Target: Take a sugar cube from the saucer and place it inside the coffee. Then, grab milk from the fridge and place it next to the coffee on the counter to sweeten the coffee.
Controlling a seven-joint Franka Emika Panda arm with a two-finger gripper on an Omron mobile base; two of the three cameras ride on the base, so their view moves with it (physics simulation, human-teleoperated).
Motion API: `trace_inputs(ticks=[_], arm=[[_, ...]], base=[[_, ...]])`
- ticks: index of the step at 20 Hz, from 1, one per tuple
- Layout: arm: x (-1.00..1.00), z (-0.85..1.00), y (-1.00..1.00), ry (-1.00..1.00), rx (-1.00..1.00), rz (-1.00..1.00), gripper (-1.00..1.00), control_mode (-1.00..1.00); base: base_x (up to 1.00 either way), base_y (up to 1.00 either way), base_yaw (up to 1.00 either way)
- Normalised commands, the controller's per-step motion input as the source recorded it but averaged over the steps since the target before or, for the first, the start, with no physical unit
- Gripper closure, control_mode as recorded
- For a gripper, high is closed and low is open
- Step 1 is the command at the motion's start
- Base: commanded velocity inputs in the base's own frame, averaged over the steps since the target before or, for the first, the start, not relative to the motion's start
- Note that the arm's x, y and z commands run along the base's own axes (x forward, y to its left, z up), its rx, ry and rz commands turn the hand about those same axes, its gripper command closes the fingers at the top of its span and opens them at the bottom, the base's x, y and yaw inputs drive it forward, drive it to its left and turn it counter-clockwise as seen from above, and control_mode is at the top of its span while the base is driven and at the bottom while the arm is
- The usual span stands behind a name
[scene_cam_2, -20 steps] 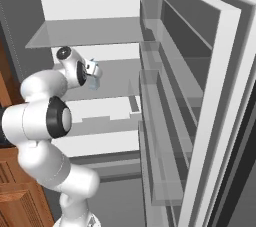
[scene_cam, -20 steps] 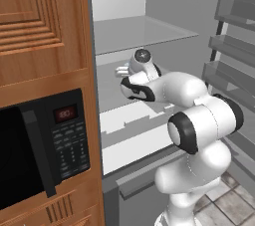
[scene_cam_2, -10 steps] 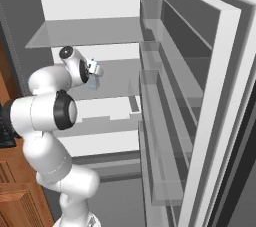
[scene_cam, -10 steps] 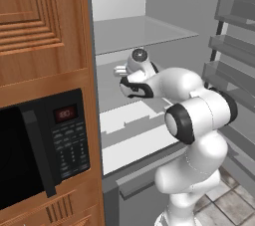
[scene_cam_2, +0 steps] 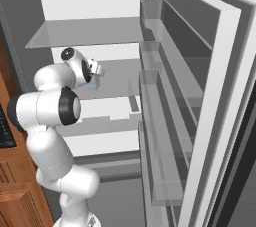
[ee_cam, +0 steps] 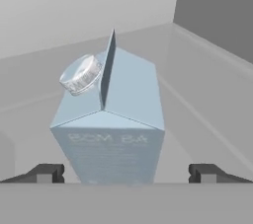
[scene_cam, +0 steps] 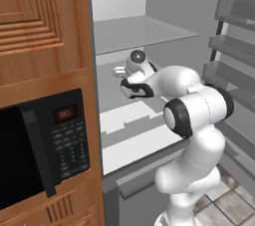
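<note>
The milk (ee_cam: 111,129), a pale blue-grey gabled carton with a clear round cap, stands upright on a shelf inside the open fridge (scene_cam: 144,31). In the hand view it sits right between my two dark fingertips (ee_cam: 47,172), which stand wide apart on either side of its base without touching it. My gripper (ee_cam: 126,172) is open. From the right base view the gripper (scene_cam_2: 98,72) reaches in over the middle shelf, with the milk (scene_cam_2: 93,85) just below and in front of it. The saucer, sugar cube, coffee and counter are out of view.
Grey door racks (scene_cam_2: 160,96) line the open fridge door on the right. A glass shelf (scene_cam_2: 90,33) hangs close above my hand. A black microwave (scene_cam: 40,155) and wooden cabinet (scene_cam: 40,21) flank the fridge's left side.
The arm has pushed a little deeper into the fridge, its elbow rising and swinging forward. The hand has crept closer to the milk, jaws still wide.
</note>
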Motion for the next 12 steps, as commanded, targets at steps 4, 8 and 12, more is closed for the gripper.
trace_inputs(ticks=[4, 8, 12], arm=[[0.12, -0.06, 0.01, -0.04, 0.0, 0.0, -1.0, -1.0], [0.12, -0.07, 0.03, -0.04, 0.0, 0.0, -1.0, -1.0], [0.09, -0.08, 0.01, -0.02, 0.0, 0.0, 1.0, -1.0]], base=[[0.0, 0.0, 0.0], [0.0, 0.0, 0.0], [0.0, 0.0, 0.0]])
